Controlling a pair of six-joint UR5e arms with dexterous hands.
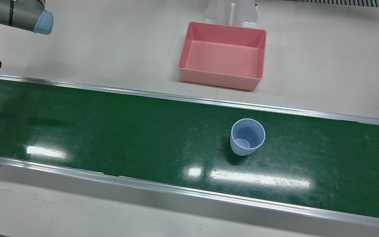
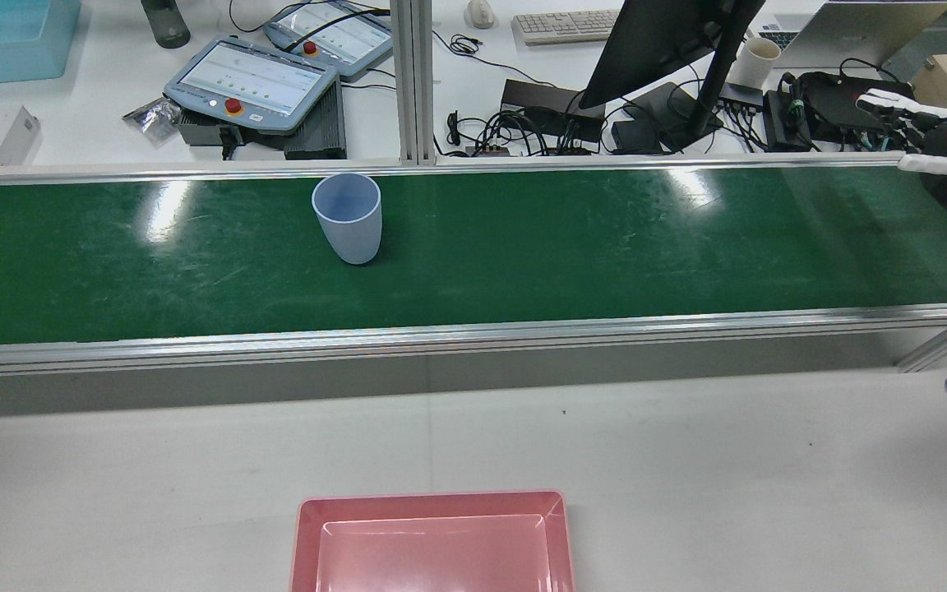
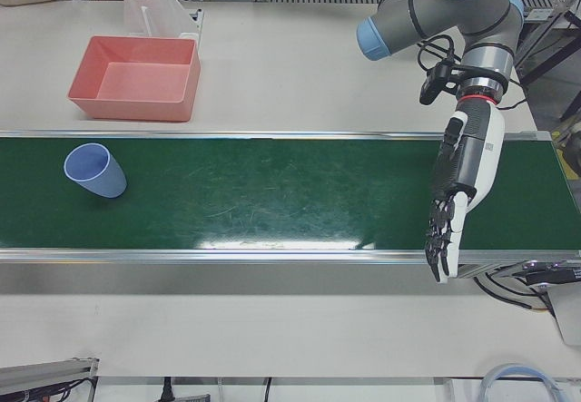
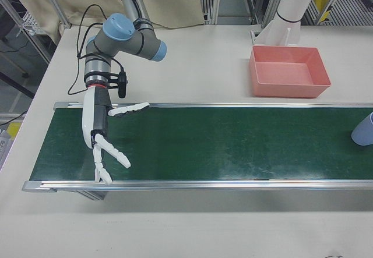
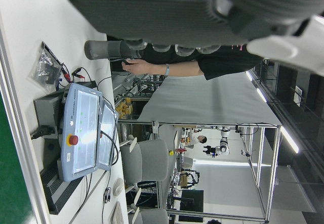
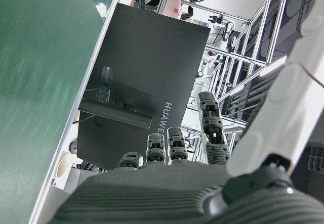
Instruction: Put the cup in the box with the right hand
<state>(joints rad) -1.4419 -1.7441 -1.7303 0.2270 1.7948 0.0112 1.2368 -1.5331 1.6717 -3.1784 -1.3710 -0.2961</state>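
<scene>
Cup (image 1: 247,136), pale blue, stands upright on the green belt (image 1: 110,131), its long axis vertical, mouth up, narrower base down on the belt. In the front view it sits right of centre, lower middle of the frame; in the rear view (image 2: 348,217) it is upper left of centre, near the belt's far rail. It shows at the left edge of the belt in the left-front view (image 3: 95,171) and cut by the right edge in the right-front view (image 4: 363,129). Nothing touches it.

The pink box (image 1: 222,55) rests on the pale tabletop (image 1: 110,49) just above the belt in the front view, upper centre, a little left of the cup; it is open-topped and holds nothing. In the rear view it lies at the bottom centre (image 2: 432,543).

The right hand (image 4: 105,138) hangs over the belt's left end in the right-front view, well apart from the cup, its fingers (image 4: 116,153) spread wide and holding nothing. In the rear view only part of it shows at the right edge (image 2: 946,152).

The left hand (image 3: 458,193) hangs over the belt's right end in the left-front view, fingers (image 3: 440,243) straight, pointing down, close together, holding nothing, far from the cup.
</scene>
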